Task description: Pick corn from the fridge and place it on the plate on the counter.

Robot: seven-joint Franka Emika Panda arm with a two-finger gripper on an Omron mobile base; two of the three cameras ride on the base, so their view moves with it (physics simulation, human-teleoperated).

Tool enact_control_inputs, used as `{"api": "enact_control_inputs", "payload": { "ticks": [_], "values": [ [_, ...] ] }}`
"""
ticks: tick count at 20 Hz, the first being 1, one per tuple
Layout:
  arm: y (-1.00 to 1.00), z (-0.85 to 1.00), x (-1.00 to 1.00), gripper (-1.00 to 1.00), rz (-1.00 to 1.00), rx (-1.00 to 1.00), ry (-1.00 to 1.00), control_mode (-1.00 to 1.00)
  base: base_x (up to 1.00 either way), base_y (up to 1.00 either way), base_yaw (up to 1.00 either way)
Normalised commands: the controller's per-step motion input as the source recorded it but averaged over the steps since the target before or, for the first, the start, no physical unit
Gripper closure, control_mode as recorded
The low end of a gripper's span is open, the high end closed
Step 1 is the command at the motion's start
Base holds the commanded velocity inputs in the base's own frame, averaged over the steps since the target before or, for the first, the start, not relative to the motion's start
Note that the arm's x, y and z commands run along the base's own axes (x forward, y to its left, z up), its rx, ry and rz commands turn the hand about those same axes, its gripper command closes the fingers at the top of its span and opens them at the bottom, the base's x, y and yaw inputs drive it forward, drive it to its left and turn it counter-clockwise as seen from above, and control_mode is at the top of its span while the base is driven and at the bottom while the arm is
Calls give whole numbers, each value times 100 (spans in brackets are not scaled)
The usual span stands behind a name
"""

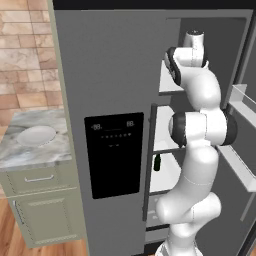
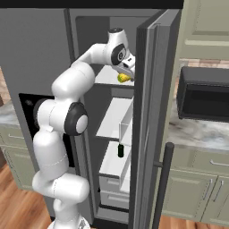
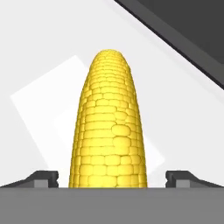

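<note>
While reaching into the fridge at its upper shelf, still on the pick step: gripper spread wide, fingertips flanking the corn without touching. Next: close, lift clear, then carry to the plate on the counter. Base of the cob cut off; contact with the shelf hard to judge.

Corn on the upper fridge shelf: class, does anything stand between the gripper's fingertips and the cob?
Nothing visible does. In the hand view the corn lies directly between the two open fingertips, with only white shelf around it. The gripper hovers right at it.
</note>
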Motion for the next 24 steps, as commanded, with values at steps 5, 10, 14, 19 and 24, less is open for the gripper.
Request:
{"api": "enact_control_inputs", "payload": {
  "ticks": [5,10,14,19,24],
  "values": [
    [0,-11,0,100,0,3,0,-100,0,0,0],
    [0,-1,-1,100,0,0,0,-100,0,0,0],
    [-7,0,-34,100,6,5,-1,-100,0,0,0],
    [10,19,-80,100,16,2,-6,-100,0,0,0],
    [50,16,-97,100,14,0,-5,-100,0,0,0]
  ]
}}
